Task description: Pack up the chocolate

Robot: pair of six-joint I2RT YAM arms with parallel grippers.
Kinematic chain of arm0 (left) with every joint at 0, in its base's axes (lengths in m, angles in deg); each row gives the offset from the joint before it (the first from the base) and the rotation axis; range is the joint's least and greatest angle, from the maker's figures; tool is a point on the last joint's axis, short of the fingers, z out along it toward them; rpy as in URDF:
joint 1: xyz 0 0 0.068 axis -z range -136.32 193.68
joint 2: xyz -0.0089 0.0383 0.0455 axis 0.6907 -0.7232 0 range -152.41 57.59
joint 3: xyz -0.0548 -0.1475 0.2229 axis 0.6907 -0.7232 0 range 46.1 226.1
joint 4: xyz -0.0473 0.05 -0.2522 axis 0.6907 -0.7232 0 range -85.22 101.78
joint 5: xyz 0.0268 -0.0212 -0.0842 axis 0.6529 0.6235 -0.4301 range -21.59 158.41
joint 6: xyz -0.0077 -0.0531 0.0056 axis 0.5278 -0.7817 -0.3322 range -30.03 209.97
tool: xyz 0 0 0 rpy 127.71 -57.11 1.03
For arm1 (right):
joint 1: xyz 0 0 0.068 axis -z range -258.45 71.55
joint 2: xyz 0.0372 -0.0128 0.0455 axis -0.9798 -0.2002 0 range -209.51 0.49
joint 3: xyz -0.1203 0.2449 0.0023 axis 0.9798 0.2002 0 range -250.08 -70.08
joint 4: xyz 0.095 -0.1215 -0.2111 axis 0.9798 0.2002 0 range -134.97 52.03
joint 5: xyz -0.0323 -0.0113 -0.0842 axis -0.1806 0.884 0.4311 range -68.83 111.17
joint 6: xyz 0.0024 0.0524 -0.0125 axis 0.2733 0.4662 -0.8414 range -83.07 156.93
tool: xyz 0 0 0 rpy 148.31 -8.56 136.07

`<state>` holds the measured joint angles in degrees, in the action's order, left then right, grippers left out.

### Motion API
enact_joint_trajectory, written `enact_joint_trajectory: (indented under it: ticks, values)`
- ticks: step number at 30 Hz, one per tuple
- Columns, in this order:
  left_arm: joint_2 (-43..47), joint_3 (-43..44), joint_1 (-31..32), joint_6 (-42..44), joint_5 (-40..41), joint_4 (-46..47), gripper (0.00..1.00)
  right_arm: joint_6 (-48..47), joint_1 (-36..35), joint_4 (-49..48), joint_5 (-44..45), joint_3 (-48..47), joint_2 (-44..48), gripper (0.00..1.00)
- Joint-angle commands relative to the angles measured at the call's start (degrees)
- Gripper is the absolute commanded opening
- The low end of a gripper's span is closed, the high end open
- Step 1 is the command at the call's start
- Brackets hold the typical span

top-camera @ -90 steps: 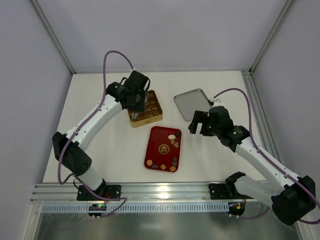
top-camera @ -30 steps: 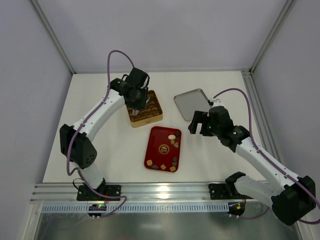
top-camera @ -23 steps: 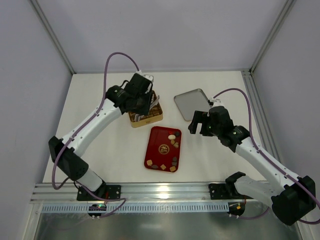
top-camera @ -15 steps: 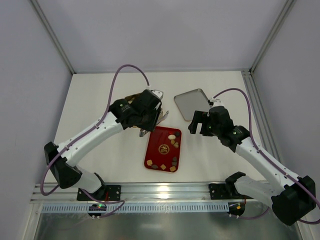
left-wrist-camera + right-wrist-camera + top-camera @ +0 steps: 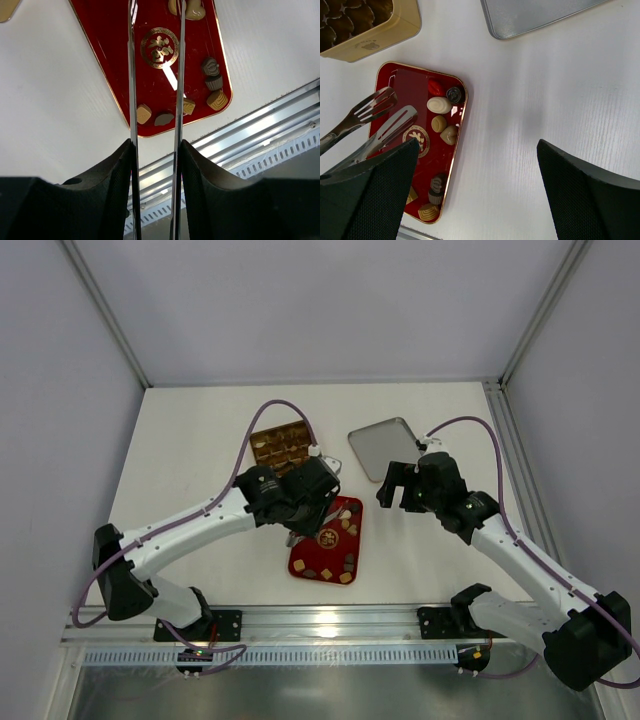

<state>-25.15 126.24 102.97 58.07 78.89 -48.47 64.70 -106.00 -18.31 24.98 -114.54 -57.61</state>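
**Tongs reach tray**

Left gripper (image 5: 155, 147), clamping tongs (image 5: 132, 75), is arriving from the box (image 5: 278, 443) over the near-edge tray (image 5: 405, 85), where chocolate (image 5: 440, 105) is lying. Picking step: next, lowering the empty tongs astride one piece. Right gripper (image 5: 398, 485) is hovering, fingers (image 5: 365, 200) wide.

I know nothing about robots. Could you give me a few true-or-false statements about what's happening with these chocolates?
1. The left gripper holds metal tongs above the red tray. True.
2. The right gripper is clamped on a chocolate. False: it is open and empty, over bare table beside the tray.
3. The gold box already has chocolates in it. True.
4. The silver lid covers the gold box. False: it lies on the table, apart from the box.
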Motion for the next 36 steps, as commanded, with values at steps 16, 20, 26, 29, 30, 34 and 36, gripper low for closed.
enact_joint_trajectory:
  ticks: [16, 20, 26, 29, 30, 34, 36]
  values:
    - [-3.66, -0.69, 1.71, -1.41, -0.90, 5.76, 0.42, -0.08, -0.13, -0.73, 1.28, -1.32, 1.24, 1.00]
    - [-4.01, -1.04, 2.15, -1.50, -1.08, 5.76, 0.42, 0.00, -0.22, -0.64, 1.46, -1.06, 1.51, 1.00]
    - [-4.53, -1.65, 3.03, -2.11, -0.90, 6.11, 0.42, 0.18, -0.13, -1.17, 1.20, -0.62, 1.50, 1.00]
    - [-4.80, -1.83, 3.29, -2.46, -0.64, 6.20, 0.42, 0.09, -0.13, -1.17, 1.11, -0.62, 1.42, 1.00]
    - [-4.97, -1.83, 3.38, -2.64, -0.55, 6.46, 0.42, 0.09, -0.13, -1.25, 1.11, -0.62, 1.42, 1.00]
    - [-5.68, -1.83, 3.91, -2.99, 0.59, 6.20, 0.42, 0.09, -0.05, -1.17, 1.20, -0.53, 1.42, 1.00]
    - [-5.85, -1.83, 4.08, -3.08, 0.86, 6.20, 0.42, 0.00, -0.13, -1.25, 1.20, -0.44, 1.59, 1.00]
